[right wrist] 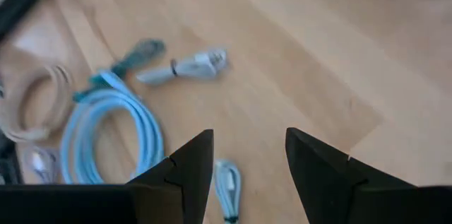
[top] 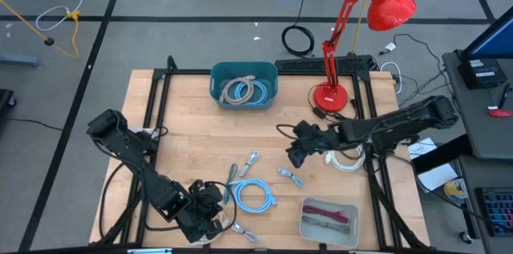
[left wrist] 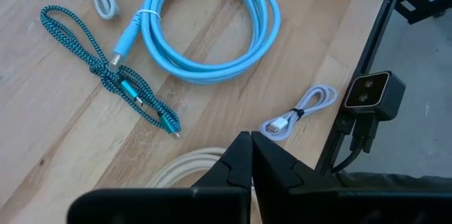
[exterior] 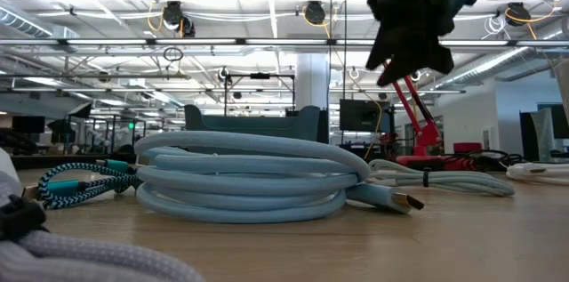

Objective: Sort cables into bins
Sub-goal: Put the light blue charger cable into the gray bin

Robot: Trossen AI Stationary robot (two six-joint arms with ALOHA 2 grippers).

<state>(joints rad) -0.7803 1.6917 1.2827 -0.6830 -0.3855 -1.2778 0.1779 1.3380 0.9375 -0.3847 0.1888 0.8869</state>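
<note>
Light blue cable coil [top: 254, 196] lay flat on the table's front half, between the teal braided cable [top: 231, 179] and the pale grey tray [top: 308, 223]. Left gripper [top: 210, 215], jaws pressed together and empty, sat just beside the coil on its left. Right gripper [top: 296, 155], jaws spread, hovered farther off. Judged left arm nearer.

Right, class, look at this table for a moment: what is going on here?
A two-armed robot is sorting cables into bins. The teal bin holds coils and the grey tray holds maroon pieces. A light blue coil, a teal braided cable and small grey pieces lie loose on the table. The left gripper is shut and empty near the table's front edge, by a beige coil. The right gripper hangs open over mid-table, holding nothing.
</note>
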